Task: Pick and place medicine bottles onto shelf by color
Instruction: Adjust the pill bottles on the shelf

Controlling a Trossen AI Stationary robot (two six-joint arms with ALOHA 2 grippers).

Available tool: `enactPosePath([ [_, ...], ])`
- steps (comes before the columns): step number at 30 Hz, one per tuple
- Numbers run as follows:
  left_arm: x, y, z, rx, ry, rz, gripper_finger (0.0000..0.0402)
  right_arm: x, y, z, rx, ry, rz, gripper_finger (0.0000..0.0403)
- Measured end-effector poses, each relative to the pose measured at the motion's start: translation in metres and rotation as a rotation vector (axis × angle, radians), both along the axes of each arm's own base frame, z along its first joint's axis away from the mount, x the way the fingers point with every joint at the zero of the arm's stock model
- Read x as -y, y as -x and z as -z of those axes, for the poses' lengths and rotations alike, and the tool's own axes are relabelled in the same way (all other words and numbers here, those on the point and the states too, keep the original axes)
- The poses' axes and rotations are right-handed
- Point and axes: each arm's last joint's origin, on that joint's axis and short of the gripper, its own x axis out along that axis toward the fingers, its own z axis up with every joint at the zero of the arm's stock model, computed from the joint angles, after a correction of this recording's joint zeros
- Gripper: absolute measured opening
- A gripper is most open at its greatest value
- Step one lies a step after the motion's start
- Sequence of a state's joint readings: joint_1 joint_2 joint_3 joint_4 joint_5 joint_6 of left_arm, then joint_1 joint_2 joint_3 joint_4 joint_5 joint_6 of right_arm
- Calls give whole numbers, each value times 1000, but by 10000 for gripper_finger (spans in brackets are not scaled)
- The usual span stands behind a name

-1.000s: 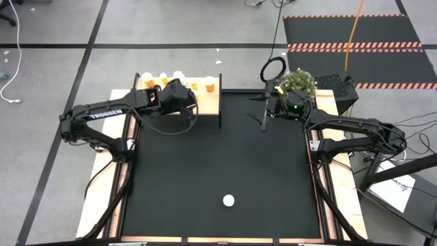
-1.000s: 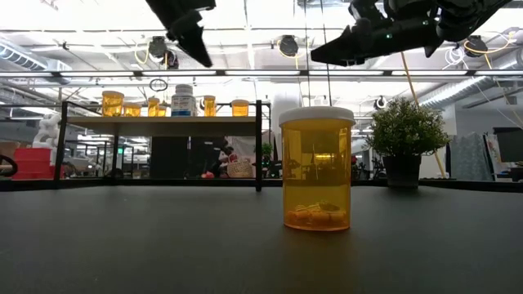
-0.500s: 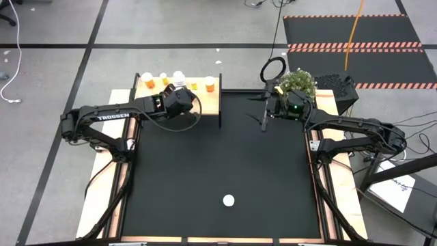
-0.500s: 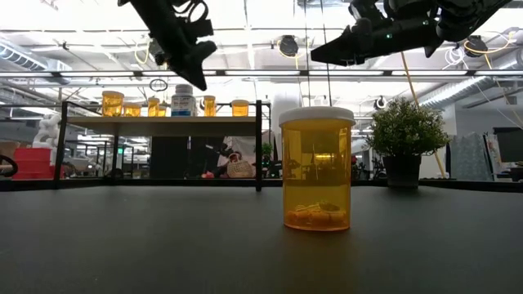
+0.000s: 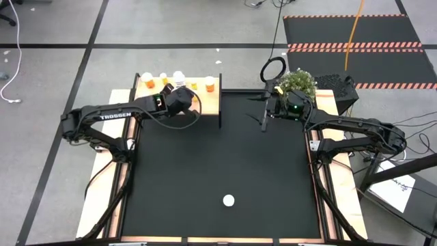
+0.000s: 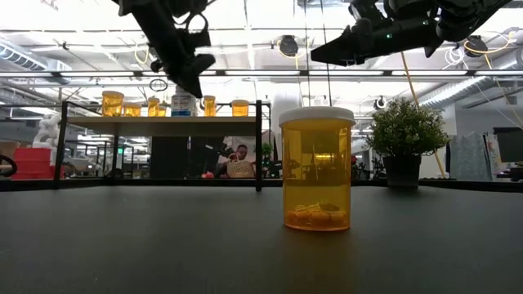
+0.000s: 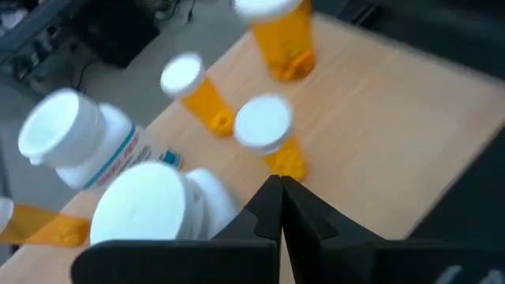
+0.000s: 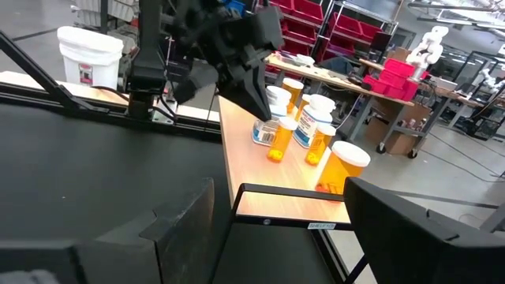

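Observation:
The light-wood shelf (image 5: 208, 99) stands at the table's far left, with several orange, white-capped bottles (image 7: 268, 138) and two white bottles (image 7: 67, 138) upright on it. My left gripper (image 5: 181, 92) is shut and empty just above these bottles; it also shows in the low view (image 6: 194, 82) and in the left wrist view (image 7: 280, 189). One orange bottle (image 5: 229, 200) stands alone on its base near the front of the black mat, large in the low view (image 6: 317, 171). My right gripper (image 5: 264, 116) waits open and empty at the far right, raised above the mat (image 8: 280, 189).
A potted plant (image 5: 297, 82) and a ring light (image 5: 273, 68) stand behind the right arm at the far right. The shelf's black end post (image 5: 220, 102) rises at the mat's far-left edge. The black mat (image 5: 205, 157) lies between the shelf and the lone bottle.
My left gripper has come down toward the bottles on the shelf and shifted a little toward the table's left. The bottles and my right arm have kept still.

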State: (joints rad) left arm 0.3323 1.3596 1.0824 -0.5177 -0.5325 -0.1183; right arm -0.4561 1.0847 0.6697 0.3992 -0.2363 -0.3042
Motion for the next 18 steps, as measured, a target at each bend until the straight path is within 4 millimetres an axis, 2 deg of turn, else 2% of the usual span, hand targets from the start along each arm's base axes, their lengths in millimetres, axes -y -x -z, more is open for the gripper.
enactPosePath([
  [3, -5, 0, 5, -26, 13, -21, 3, 0, 0, 0, 0, 0, 0, 276],
  [9, -6, 0, 5, -14, 12, -29, 15, 0, 0, 0, 0, 1, 0, 276],
  [18, -7, 1, 6, -35, -4, -44, 5, 0, 0, 0, -1, 2, -1, 276],
])
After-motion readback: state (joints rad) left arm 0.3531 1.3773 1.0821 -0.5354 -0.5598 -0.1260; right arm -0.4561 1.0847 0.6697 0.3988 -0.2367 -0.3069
